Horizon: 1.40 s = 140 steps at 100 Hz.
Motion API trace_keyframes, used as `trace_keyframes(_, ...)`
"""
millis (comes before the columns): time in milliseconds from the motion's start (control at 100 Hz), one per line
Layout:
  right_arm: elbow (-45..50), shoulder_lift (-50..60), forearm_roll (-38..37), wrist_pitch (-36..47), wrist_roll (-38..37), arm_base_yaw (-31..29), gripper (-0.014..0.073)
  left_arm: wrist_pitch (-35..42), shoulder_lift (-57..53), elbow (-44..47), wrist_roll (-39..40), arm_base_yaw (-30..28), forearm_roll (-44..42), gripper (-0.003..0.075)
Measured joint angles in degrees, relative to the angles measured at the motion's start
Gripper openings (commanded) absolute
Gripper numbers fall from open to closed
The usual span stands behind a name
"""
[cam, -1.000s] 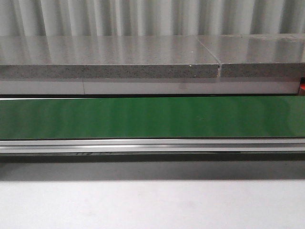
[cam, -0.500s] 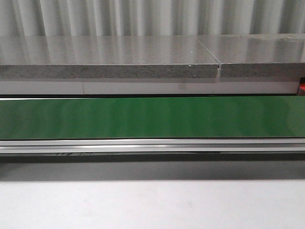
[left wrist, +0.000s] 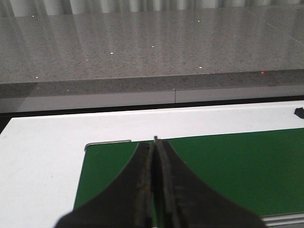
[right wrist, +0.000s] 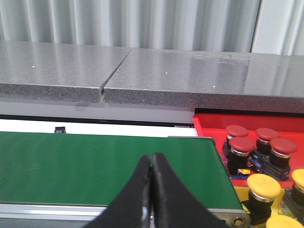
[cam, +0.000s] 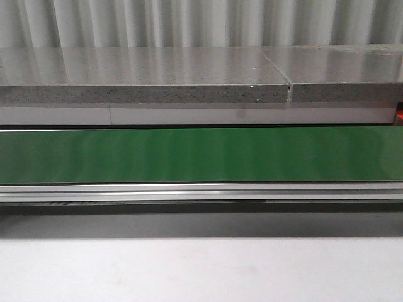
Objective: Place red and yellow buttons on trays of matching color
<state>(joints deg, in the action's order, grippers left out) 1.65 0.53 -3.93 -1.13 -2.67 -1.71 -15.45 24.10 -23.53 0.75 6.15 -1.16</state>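
left tool: fingers pressed together, holding nothing, above the near end of the green conveyor belt.
right tool: fingers together, empty, over the belt's other end.
red buttons: four clustered in the red tray, beside the belt end.
yellow buttons: three, just nearer than the red ones.
granite ledge: behind the belt.

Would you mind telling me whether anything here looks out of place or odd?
Nothing stands out. The green belt is bare, red buttons sit on the red tray, yellow buttons beside them, and both pincers, left and right, are shut and empty.
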Motion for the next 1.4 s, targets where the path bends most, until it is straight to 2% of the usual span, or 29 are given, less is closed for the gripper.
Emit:
trace_keyframes(370, 0.0, 0.0, 0.0, 0.0, 0.0, 0.0, -0.0088, 6.05, -21.24, 17.69, 0.76, -5.33, -0.27, -0.002)
trace_keyframes(510, 0.0, 0.0, 0.0, 0.0, 0.0, 0.0, -0.0088, 7.02, -24.39, 23.04, 0.76, -5.47, -0.27, -0.002)
trace_keyframes(560, 0.0, 0.0, 0.0, 0.0, 0.0, 0.0, -0.0088, 6.94, -24.39, 23.16, 0.76, -5.47, -0.27, -0.002)
trace_keyframes(690, 0.0, 0.0, 0.0, 0.0, 0.0, 0.0, -0.0088, 12.32, -24.39, 23.16, 0.76, -5.47, -0.29, -0.002)
trace_keyframes(1400, 0.0, 0.0, -0.08, 0.0, -0.04, 0.0, -0.0088, 13.66, -24.39, 23.16, 0.87, -5.47, -0.29, -0.002)
